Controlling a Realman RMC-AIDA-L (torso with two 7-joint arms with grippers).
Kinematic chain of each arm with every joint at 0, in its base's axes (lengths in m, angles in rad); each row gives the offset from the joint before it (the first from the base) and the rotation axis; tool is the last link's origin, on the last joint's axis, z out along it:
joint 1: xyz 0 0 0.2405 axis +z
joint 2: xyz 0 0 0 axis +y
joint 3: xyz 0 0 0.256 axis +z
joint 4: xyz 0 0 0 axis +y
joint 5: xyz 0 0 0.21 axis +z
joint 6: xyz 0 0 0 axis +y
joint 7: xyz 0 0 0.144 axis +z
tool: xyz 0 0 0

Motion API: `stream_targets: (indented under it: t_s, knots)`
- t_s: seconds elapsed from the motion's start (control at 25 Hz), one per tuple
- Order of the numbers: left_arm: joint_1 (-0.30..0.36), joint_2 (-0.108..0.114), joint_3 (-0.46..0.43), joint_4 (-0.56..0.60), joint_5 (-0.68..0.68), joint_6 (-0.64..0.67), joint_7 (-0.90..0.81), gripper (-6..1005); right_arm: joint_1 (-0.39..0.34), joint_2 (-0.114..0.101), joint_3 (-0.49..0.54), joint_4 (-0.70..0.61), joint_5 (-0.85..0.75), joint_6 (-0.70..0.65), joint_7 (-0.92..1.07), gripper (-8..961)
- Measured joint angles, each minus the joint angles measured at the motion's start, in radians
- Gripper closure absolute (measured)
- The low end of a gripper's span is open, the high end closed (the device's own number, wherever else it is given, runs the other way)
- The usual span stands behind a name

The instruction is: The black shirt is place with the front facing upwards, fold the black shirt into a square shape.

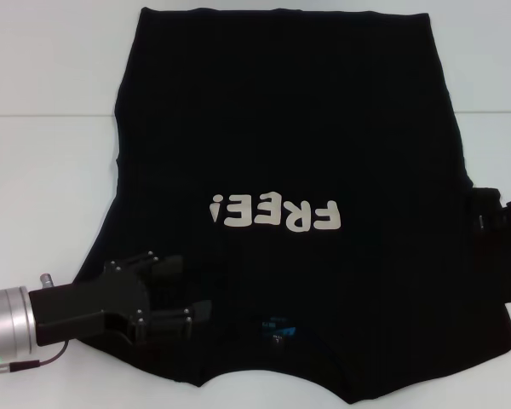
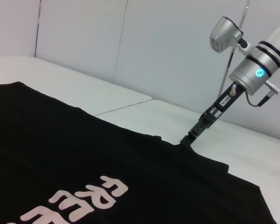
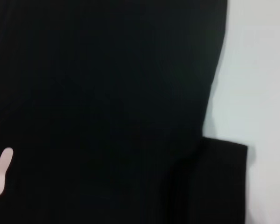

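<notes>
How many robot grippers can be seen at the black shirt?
2. The left gripper is over the black shirt at its near left part, beside the neck. The right gripper touches the shirt's right edge, largely hidden against the dark cloth.

White bench (image 1: 51, 170), a faint seam running across its top, one black shirt (image 1: 281, 128) lying flat and spread on it, front up with the white lettering FREE! (image 1: 275, 213) showing, blue neck label (image 1: 281, 326) at the near edge
</notes>
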Motion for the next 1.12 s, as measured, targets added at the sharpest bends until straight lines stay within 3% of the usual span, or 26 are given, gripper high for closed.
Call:
stream_targets:
  t_s: [0.36,0.56,0.8,1.12]
  knots:
    - [0.000,0.000,0.000,-0.002,0.000,-0.005,0.000,124,0.005,0.007,-0.019,0.022,-0.003,0.022,0.016,45]
    - [0.001,0.000,-0.001,-0.005,0.000,-0.006,0.000,126,0.006,0.012,-0.020,0.022,-0.030,0.028,0.017,165]
    - [0.004,0.000,-0.007,-0.008,0.000,-0.003,0.000,128,0.008,0.019,-0.020,0.023,-0.043,0.030,0.017,401]
    - [0.005,0.000,-0.008,-0.008,0.000,0.002,-0.001,131,0.007,0.020,-0.020,0.022,-0.062,0.030,0.027,578]
